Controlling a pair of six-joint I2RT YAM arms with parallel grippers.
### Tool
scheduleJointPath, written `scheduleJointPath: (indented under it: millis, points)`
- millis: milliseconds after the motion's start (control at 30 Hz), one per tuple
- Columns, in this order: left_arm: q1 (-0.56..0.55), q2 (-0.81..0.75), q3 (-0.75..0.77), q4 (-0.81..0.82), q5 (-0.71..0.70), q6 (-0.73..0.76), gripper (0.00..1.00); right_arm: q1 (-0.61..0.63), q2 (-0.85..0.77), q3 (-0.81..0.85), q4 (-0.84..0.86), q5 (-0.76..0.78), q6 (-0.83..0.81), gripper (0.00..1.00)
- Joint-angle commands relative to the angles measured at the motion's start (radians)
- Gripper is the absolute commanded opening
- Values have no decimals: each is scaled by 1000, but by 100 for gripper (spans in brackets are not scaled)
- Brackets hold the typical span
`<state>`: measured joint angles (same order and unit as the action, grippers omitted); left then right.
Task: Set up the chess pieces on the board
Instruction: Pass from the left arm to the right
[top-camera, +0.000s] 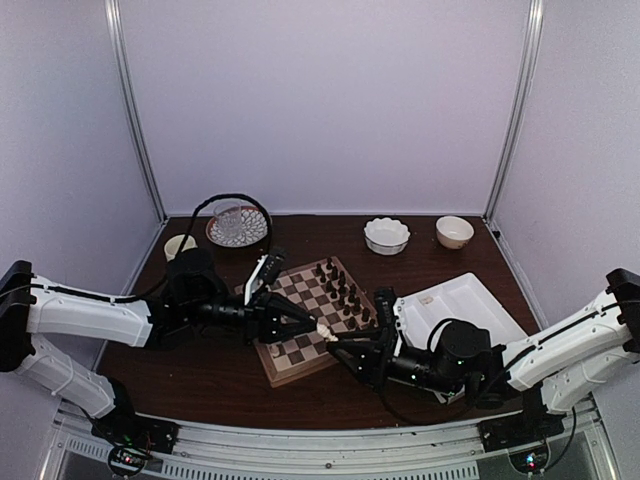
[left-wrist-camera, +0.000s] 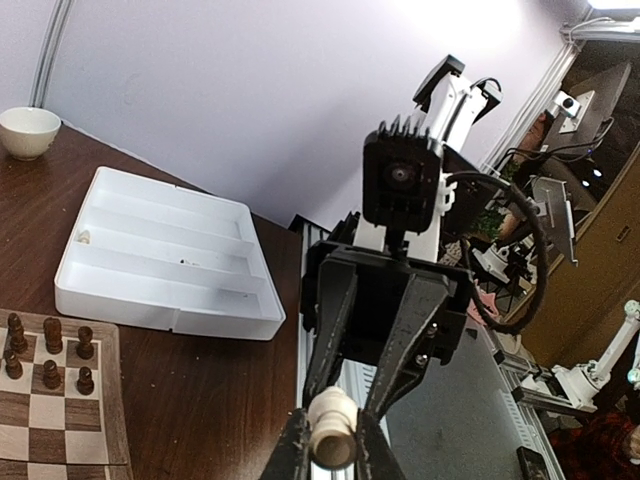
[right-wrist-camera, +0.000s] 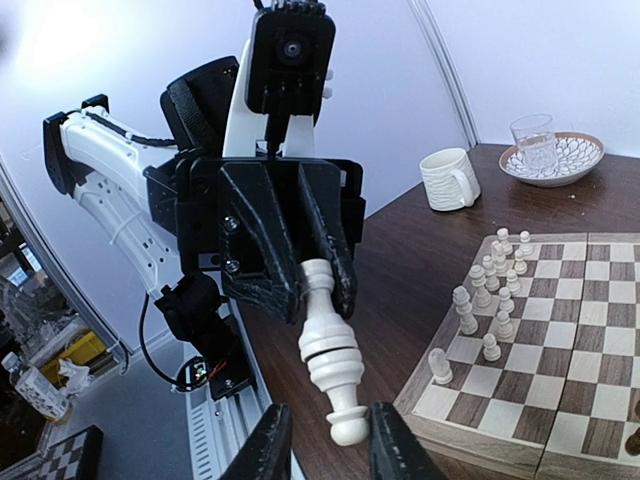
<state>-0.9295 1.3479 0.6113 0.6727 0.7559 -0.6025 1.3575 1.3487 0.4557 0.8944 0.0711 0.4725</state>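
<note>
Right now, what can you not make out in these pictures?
1. Top view: the dark pieces on the board are too small to tell their kinds.
2. Left wrist view: the cream-white chess piece in the left end effector shows mainly its near end.
3. Right wrist view: the bottom edge cuts off all but the fingertips of the right end effector.
</note>
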Motion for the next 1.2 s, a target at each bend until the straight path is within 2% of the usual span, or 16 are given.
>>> scheduleJointPath:
  millis: [0, 333, 500, 567, 667, 767, 900, 1000, 1167]
  points:
    - [-3, -4, -4, 62, 16, -6, 3, 6, 9, 24, 22, 13, 1, 20]
    - [-5, -3, -1, 51, 14, -1, 3, 6, -10, 8, 23, 34, 13, 4]
    - [-5, -18, 9, -50, -52, 53, 3, 6, -77, -21, -91, 97, 34, 0]
    - [-5, -28, 19, -122, -106, 82, 3, 5, -134, -41, -179, 137, 41, 0]
    - [-5, -51, 37, -235, -182, 142, 2, -3, -238, -30, -429, 243, 75, 0]
    - [-7, -87, 52, -379, -272, 238, 2, -48, -312, 55, -753, 276, 98, 0]
    - [-38, -100, 67, -562, -378, 370, 2, -99, -344, 210, -1069, 262, 56, 0]
    - [-89, -88, 92, -654, -440, 421, 3, -176, -296, 332, -1216, 192, 15, 0]
    - [-165, -90, 112, -790, -588, 497, 3, -346, -158, 495, -1291, -92, -72, 0]
